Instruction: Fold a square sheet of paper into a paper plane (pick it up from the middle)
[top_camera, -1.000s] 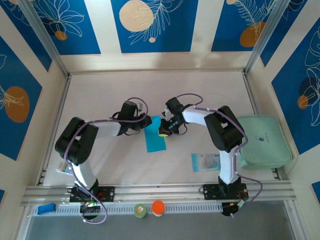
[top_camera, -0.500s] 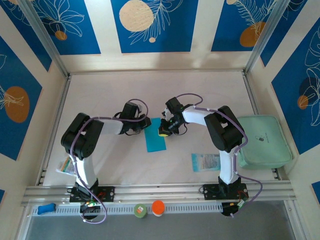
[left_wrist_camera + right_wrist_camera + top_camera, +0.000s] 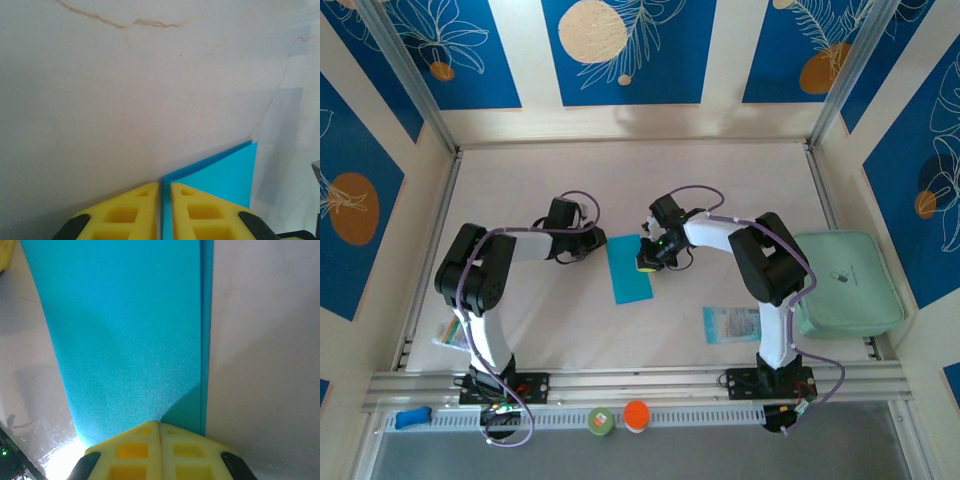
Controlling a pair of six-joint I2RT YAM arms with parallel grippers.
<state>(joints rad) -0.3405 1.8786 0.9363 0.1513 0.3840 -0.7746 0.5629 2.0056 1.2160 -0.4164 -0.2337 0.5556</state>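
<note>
From above, the square sheet of paper (image 3: 630, 272), folded into a narrow flat cyan strip, lies on the table (image 3: 720, 185) between the left gripper (image 3: 597, 241) and the right gripper (image 3: 647, 262). At the left wrist its matte doubled edge shows, and the yellow foam fingers (image 3: 125, 215) stand a slit apart at its corner; I cannot tell whether they pinch it. At the right wrist the fingers (image 3: 192, 452) are clenched together, their tips on the smooth paper.

I have the overhead camera above and behind the arm bases (image 3: 495, 385), looking steeply down over the whole table (image 3: 720, 180). Both wrist cameras sit very near the surface, each facing out past its own yellow fingers (image 3: 125, 215). All three views share the blue paper (image 3: 628, 275) at mid-table.
</note>
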